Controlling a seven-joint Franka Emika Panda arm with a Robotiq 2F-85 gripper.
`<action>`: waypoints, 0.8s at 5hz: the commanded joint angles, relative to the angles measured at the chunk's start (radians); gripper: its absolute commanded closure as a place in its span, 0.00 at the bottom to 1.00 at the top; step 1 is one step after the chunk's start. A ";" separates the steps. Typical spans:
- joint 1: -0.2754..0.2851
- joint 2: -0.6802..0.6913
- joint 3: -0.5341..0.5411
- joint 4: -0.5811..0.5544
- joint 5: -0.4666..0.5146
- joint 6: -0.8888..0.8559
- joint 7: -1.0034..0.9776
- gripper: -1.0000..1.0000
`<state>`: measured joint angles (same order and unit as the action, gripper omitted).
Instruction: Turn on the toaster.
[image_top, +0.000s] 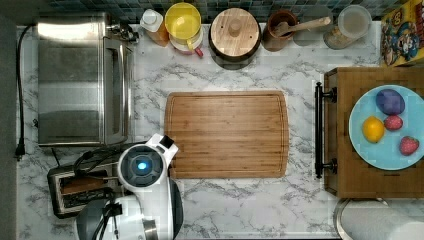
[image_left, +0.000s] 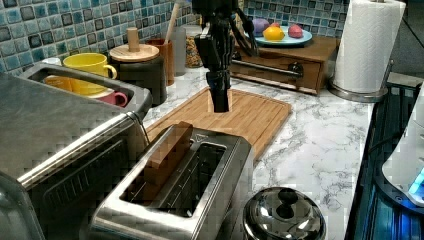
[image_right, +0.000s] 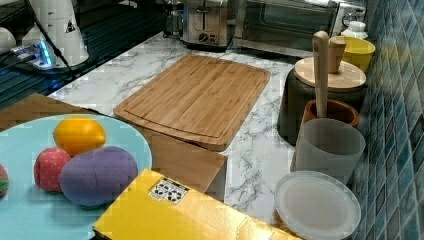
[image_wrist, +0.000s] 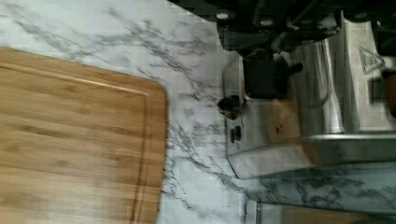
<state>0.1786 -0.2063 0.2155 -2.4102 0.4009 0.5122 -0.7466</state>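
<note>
The toaster (image_left: 200, 175) is a small brushed-steel box with two long slots. A brown slice stands in one slot. It sits at the top view's lower left (image_top: 62, 187), partly under my arm, and far back in the right view (image_right: 202, 25). My gripper (image_left: 220, 102) hangs shut with nothing in it, just above the toaster's end that faces the cutting board. In the wrist view the dark fingertips (image_wrist: 262, 79) sit over the toaster's end face (image_wrist: 261, 130), near a small knob (image_wrist: 229, 105). The lever cannot be told apart from the dark fingertips.
A big steel toaster oven (image_top: 75, 80) stands beside the toaster. The bamboo cutting board (image_top: 227, 134) lies mid-counter. Mugs and jars (image_top: 235, 32) line the tiled wall. A plate of fruit (image_top: 370, 107) rests on a wooden box, a paper roll (image_left: 367, 45) and a steel lid (image_left: 282, 215) stand nearby.
</note>
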 joint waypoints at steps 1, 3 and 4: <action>0.035 0.039 0.014 -0.010 0.039 0.099 -0.100 1.00; 0.029 0.042 0.024 -0.016 0.070 0.130 -0.090 1.00; 0.037 0.023 0.014 -0.022 0.100 0.131 -0.099 1.00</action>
<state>0.1915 -0.1466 0.2197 -2.4355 0.4224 0.6128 -0.8291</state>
